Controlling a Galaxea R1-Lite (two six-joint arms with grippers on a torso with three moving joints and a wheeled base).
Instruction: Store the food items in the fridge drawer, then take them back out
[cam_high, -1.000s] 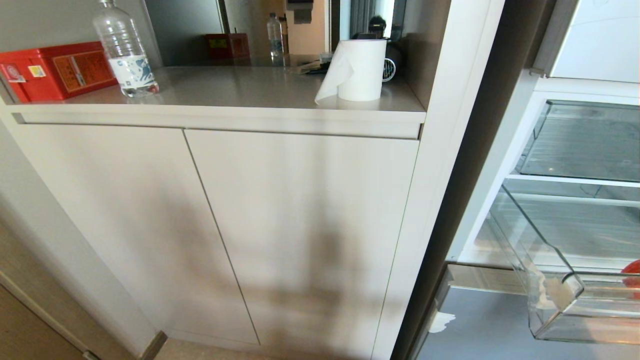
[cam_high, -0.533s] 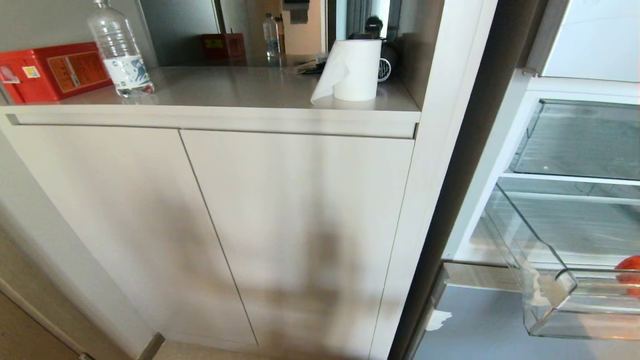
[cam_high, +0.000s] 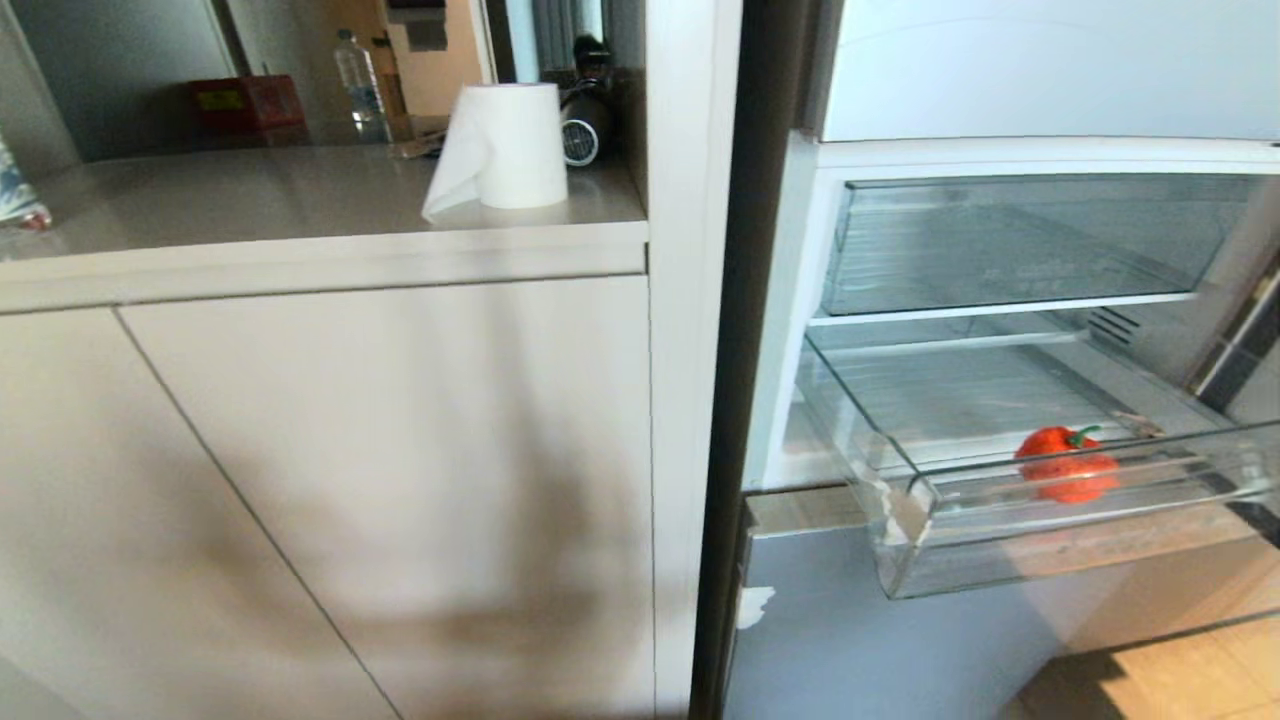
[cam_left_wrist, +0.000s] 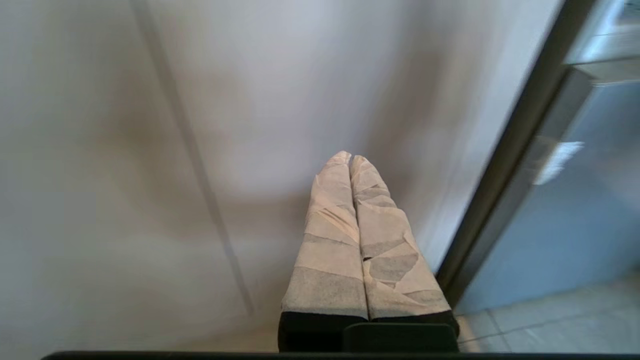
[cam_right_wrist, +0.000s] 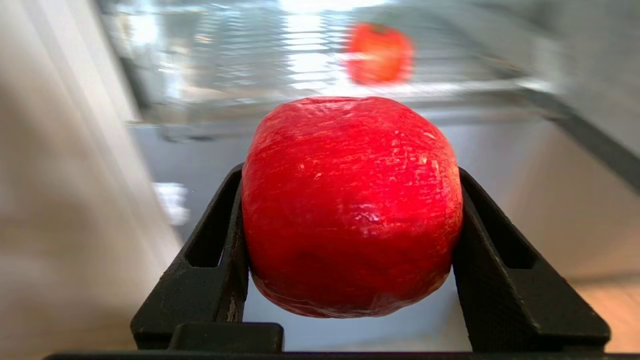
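Right gripper (cam_right_wrist: 350, 260), bottom centre of the right wrist view, jaws spread wide and clamped on a red food item (cam_right_wrist: 350, 205). Straight ahead, upper centre of that view, the fridge drawer (cam_high: 905, 545) stands pulled out with the second, stemmed food item (cam_high: 1066, 465) inside, lower right in head view. Left gripper (cam_left_wrist: 352, 165) closed, empty, facing the cabinet door (cam_left_wrist: 150, 150).
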